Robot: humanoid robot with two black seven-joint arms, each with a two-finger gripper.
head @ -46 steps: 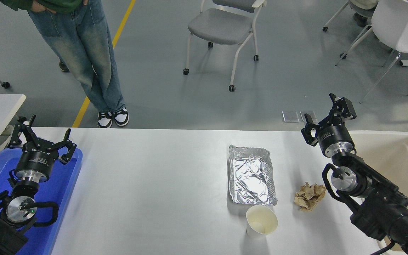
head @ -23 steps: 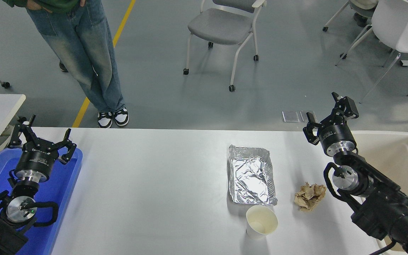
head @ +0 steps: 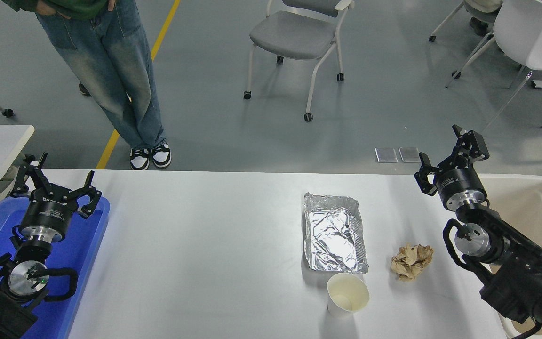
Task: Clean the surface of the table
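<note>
The right end effector (head: 451, 153) hung released and empty over the white worktop's (head: 205, 245) far right edge, beyond crumpled paper (head: 411, 261).

Matt smooth table surface (head: 205, 245), crinkly shiny foil tray (head: 334, 233), crumpled paper wad (head: 411, 261).

white table surface (head: 205, 245), silver foil tray (head: 333, 233), blue tray (head: 85, 254), tan paper wad (head: 411, 261), cream cup (head: 347, 294)
</note>
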